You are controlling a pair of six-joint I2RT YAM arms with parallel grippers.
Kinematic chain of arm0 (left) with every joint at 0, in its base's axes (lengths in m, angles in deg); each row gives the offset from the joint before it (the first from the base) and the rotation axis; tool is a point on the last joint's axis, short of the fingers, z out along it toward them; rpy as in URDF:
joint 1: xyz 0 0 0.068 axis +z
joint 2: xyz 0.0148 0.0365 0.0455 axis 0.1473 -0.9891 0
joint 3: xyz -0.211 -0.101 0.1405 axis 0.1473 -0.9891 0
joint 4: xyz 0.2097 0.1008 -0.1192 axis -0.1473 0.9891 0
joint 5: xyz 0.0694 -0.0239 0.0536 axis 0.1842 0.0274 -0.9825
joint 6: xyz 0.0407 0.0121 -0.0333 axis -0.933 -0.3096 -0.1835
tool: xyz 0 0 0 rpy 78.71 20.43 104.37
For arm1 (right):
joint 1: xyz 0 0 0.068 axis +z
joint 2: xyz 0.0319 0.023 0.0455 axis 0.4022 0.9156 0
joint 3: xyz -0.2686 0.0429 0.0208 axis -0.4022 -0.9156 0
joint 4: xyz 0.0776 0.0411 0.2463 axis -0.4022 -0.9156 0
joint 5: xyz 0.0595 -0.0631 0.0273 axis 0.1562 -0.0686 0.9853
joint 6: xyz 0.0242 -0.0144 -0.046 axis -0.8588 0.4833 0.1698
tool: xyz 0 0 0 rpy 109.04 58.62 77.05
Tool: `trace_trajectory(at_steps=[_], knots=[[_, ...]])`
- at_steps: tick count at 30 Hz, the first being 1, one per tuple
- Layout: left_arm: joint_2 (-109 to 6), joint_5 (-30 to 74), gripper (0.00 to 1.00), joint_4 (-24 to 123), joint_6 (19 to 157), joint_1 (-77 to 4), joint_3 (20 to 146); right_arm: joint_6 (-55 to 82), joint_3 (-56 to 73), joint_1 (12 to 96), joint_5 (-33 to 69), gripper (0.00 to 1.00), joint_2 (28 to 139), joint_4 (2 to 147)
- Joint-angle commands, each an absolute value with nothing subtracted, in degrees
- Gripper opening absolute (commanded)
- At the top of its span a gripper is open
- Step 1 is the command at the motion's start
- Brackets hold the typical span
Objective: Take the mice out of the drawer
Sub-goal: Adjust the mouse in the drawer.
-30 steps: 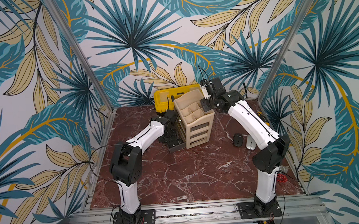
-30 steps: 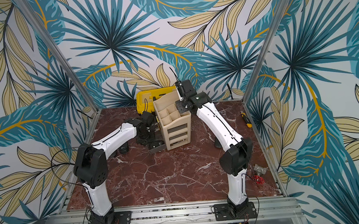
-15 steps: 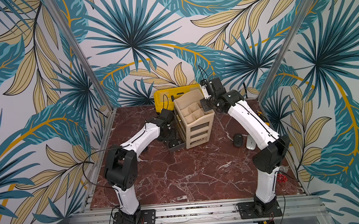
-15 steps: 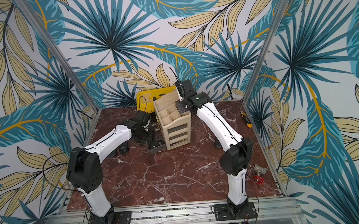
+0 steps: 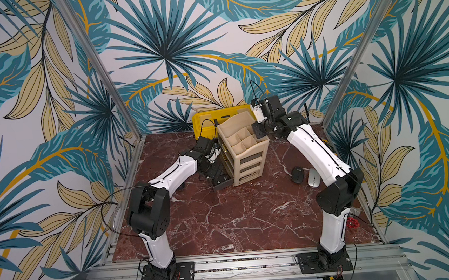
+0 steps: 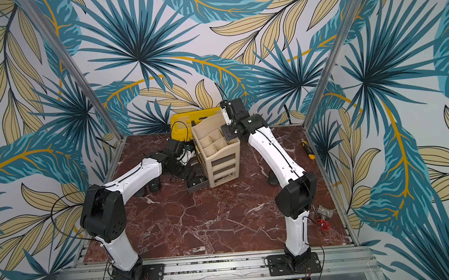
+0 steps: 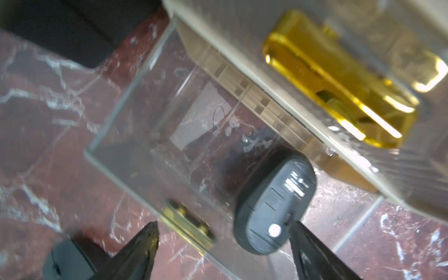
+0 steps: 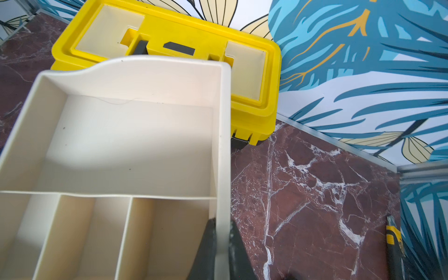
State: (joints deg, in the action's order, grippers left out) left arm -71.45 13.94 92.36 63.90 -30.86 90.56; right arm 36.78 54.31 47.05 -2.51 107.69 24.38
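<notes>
A black mouse lies underside up in the front corner of the clear pulled-out drawer, the lowest one of the beige organizer. My left gripper hangs open over the drawer's front, one fingertip beside that mouse. Another black mouse rests on the table just outside the drawer. A black mouse and a silver-grey mouse lie on the table to the right of the organizer. My right gripper is shut on the organizer's top wall.
A yellow toolbox stands behind the organizer against the back wall. A yellow-and-black utility knife lies near the right edge. A small red object sits at the front right. The upper drawer has a gold handle.
The left arm's elbow has swung to the left and its jaws have spread wider beside the drawer. The right arm and the organizer have shifted slightly to the right.
</notes>
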Motion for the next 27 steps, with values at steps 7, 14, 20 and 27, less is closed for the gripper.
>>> trace_trajectory(at_steps=[7,14,20,27], knots=[[-72.0,24.9,0.88,89.4,52.8,-30.0,95.9,48.5,51.5,44.2,2.7,0.00,111.0,20.0],[-74.7,29.8,0.89,93.6,50.4,-31.8,95.7,47.4,50.7,44.2,2.4,0.00,109.8,20.1],[-75.7,28.9,0.97,89.9,51.5,-34.7,91.8,46.6,50.5,44.2,2.3,0.00,109.3,20.4],[-76.3,24.2,0.97,88.1,52.3,-39.4,88.6,45.7,50.3,44.1,2.4,0.00,109.8,20.6]])
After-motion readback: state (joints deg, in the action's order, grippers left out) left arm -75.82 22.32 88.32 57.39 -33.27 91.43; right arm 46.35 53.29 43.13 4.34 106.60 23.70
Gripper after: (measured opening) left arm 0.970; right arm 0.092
